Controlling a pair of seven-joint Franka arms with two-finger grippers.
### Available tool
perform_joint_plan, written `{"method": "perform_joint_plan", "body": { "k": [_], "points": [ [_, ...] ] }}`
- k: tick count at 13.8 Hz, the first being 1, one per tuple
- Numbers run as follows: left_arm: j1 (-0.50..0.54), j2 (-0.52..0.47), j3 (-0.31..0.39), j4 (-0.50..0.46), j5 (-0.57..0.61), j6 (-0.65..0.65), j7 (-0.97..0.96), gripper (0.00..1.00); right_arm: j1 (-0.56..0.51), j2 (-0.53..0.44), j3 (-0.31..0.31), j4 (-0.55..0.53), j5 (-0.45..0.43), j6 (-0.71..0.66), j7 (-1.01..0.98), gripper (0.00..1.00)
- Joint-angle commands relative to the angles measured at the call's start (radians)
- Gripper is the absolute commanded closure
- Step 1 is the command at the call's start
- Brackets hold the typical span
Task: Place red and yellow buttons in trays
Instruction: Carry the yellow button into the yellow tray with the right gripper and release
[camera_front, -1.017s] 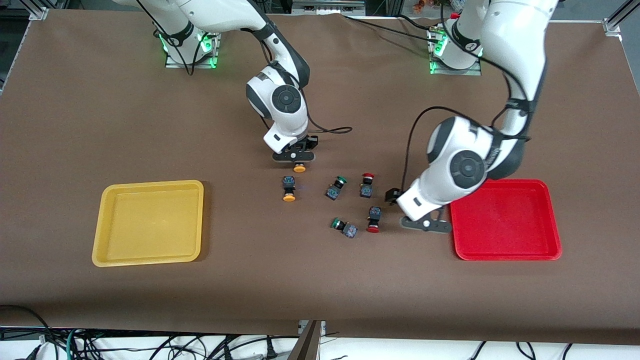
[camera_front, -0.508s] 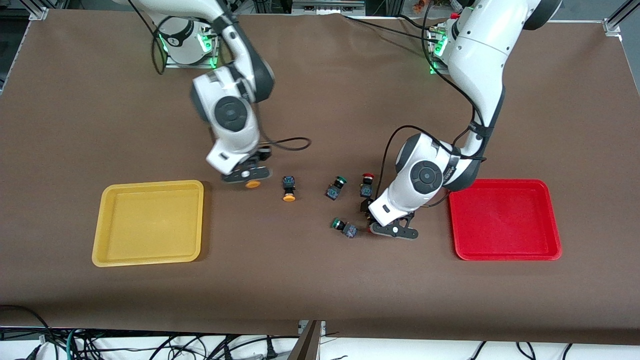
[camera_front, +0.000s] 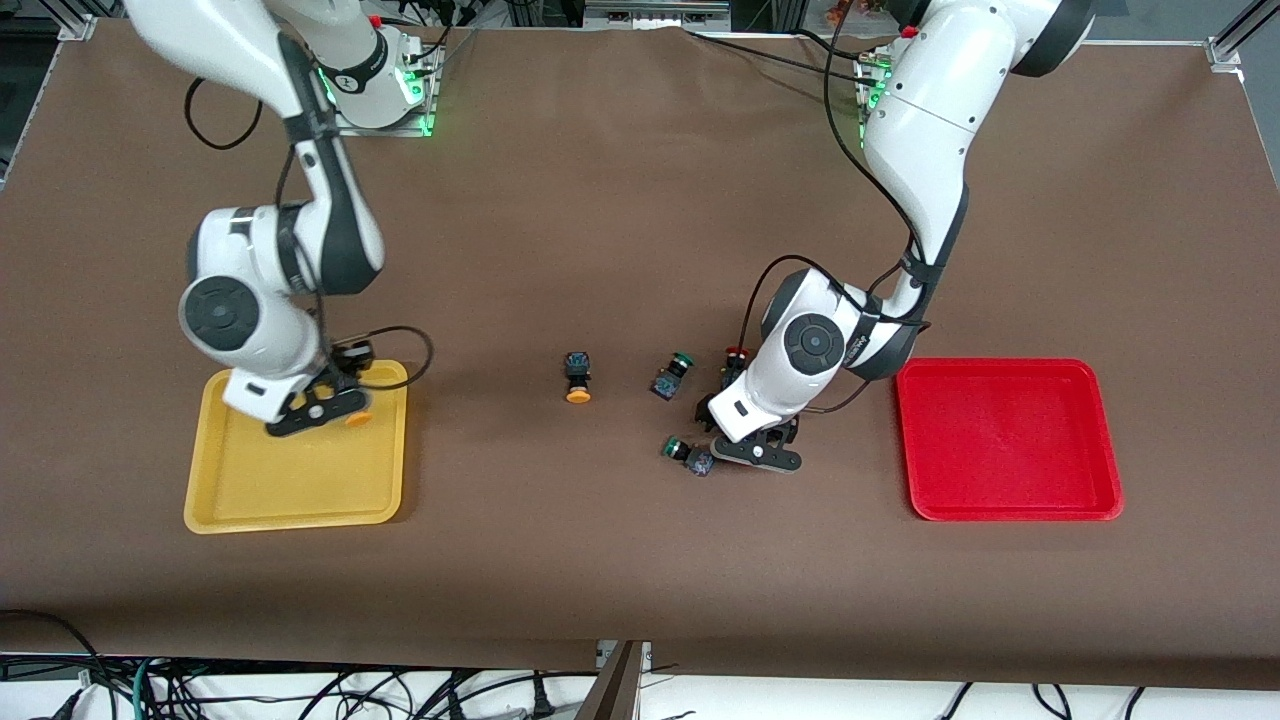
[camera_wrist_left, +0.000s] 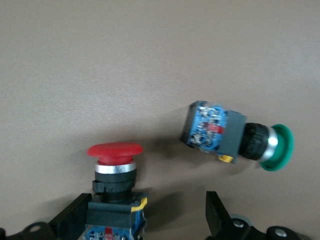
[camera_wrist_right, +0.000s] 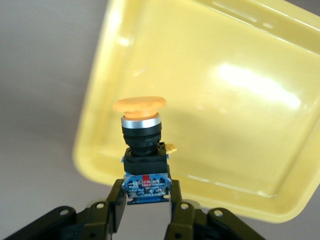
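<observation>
My right gripper (camera_front: 322, 410) is shut on a yellow-capped button (camera_wrist_right: 144, 145) and holds it over the yellow tray (camera_front: 300, 480), near the tray's corner in the right wrist view (camera_wrist_right: 240, 125). My left gripper (camera_wrist_left: 145, 218) is open, low at the table, with a red-capped button (camera_wrist_left: 115, 180) between its jaws; one finger touches the button's body, the other stands apart. In the front view the left gripper (camera_front: 757, 452) hides that button. A second yellow button (camera_front: 578, 378) lies mid-table. A second red button (camera_front: 737, 354) peeks out beside the left arm. The red tray (camera_front: 1010, 440) holds nothing.
Two green-capped buttons lie on the brown mat: one (camera_front: 672, 374) between the loose yellow and red buttons, one (camera_front: 688, 455) right beside the left gripper, also in the left wrist view (camera_wrist_left: 235, 137). The left arm's cable loops above the buttons.
My right arm carried the yellow button from mid-table to over the yellow tray. My left gripper moved from beside the red tray to the red button near the green one.
</observation>
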Motion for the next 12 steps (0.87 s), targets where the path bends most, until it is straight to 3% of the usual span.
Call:
{"method": "perform_joint_plan", "body": {
  "k": [1,2,3,4,9,12],
  "points": [
    [0.002,-0.004,0.005,-0.021,0.000,0.018,0.020,0.24,-0.043,0.074,0.011,0.007,0.055,0.091,-0.080,0.74],
    [-0.001,-0.010,0.005,-0.029,0.000,0.015,0.015,0.71,-0.055,0.092,0.011,0.007,0.068,0.114,-0.096,0.64],
    [-0.001,-0.013,0.005,-0.030,0.000,0.011,0.015,0.90,-0.069,0.103,0.011,0.008,0.087,0.122,-0.099,0.43],
    [-0.002,-0.019,0.005,-0.030,0.000,0.003,0.013,1.00,-0.071,0.103,0.011,0.018,0.105,0.120,-0.088,0.25],
    [0.033,-0.137,0.040,-0.010,-0.001,-0.219,0.012,1.00,-0.026,0.100,0.042,0.181,0.161,-0.079,0.051,0.15],
    [0.119,-0.249,0.046,-0.006,0.002,-0.406,0.015,1.00,0.024,0.105,0.137,0.234,0.176,-0.098,0.273,0.15]
  ]
}}
